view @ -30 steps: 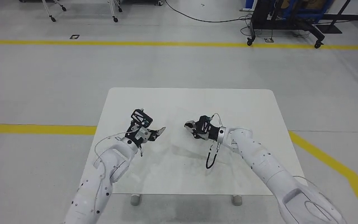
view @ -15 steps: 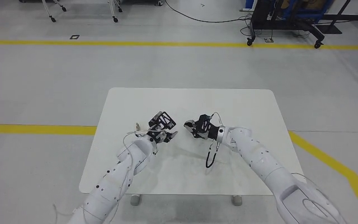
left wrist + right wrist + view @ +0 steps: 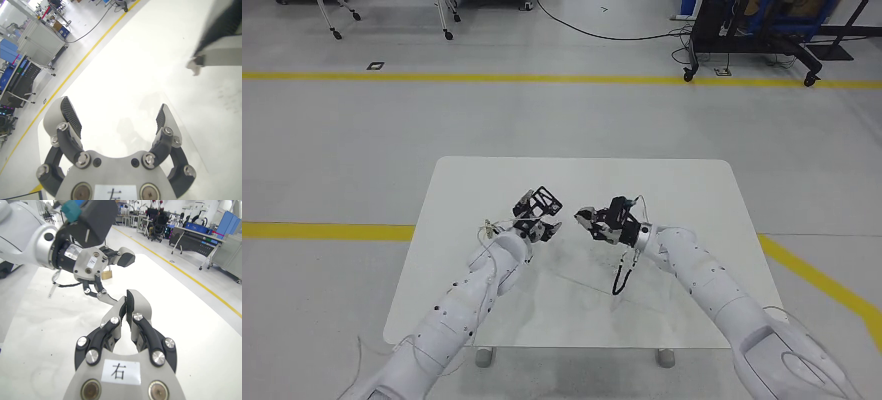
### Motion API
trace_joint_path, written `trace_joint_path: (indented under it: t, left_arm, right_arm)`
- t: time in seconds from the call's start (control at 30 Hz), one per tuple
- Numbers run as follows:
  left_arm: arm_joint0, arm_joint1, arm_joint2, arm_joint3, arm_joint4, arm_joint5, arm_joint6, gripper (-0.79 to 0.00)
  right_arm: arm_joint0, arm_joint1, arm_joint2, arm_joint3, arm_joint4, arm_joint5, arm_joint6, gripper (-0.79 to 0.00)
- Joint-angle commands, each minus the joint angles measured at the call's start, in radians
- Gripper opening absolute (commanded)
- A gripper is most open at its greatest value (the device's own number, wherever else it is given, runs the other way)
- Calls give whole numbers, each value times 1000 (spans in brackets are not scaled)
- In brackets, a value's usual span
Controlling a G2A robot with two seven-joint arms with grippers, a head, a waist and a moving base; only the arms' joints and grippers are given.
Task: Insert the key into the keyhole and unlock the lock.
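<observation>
My left tool (image 3: 113,103) hangs over the white table (image 3: 682,190) with its jaws spread wide. Both ribbed pads (image 3: 70,115) are bare, with nothing between them. In the top view it sits near the middle of the table, tips turned toward the other tool, the two close but apart.

The lock (image 3: 107,275), a small brass padlock, rests on the table on the far side of the left tool from my right tool. From the right wrist I see it through the gap between the left tool's two fingers, beyond them and touching neither. Its shackle rises from the top of the body; I cannot tell whether the shackle is latched, and I cannot make out the keyhole.

My right tool (image 3: 127,298) is closed down narrow, its black pads pressed face to face above the table, and it points at the left tool's lower finger, just short of it. From the left wrist, a small pale bit (image 3: 194,68) juts past the right tool's tips. It is too blurred for me to call it the key, and from the right wrist the pads hide whatever they pinch.
</observation>
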Motion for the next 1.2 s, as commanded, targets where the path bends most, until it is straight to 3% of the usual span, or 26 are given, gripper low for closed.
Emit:
trace_joint_path:
  t: [0.0, 0.17, 0.47, 0.53, 0.63, 0.73, 0.83, 0.9, 0.97, 1.17]
  left_arm:
    - [16, 10, -59, -23, -51, -10, 22, 0]
    - [140, 63, -282, -196, -139, -134, 99, 0]
    - [154, 67, -298, -213, -131, -141, 109, 0]
    - [160, 63, -314, -192, -235, -145, 119, 0]
    - [119, 53, -362, -99, -580, -274, 79, 0]
    - [51, 49, -394, 18, -906, -432, -53, 0]
    - [-19, 43, -389, 131, -1231, -573, -240, 0]
    - [-67, 35, -362, 205, -1484, -613, -424, 0]
    - [-130, 27, -329, 289, -1775, -575, -697, 0]
    - [-130, 27, -329, 289, -1775, -575, -697, 0]
  right_arm:
    - [-5, 4, 6, -3, 3, -18, -40, -785]
    - [-17, 11, 20, -13, 16, -52, -105, -785]
    - [-17, 11, 20, -13, 16, -52, -105, -785]
    - [-29, 10, 23, -30, 38, -59, -104, -785]
    - [-48, 6, 46, -38, 145, -94, -49, -785]
    - [-54, -6, 60, -32, 304, -209, 7, -785]
    - [-61, -21, 47, -41, 487, -223, 79, -785]
    - [-64, -24, 27, -57, 610, -223, 151, -785]
    - [-61, -23, 15, -72, 704, -223, 219, -785]
    - [-61, -23, 15, -72, 704, -223, 219, -785]
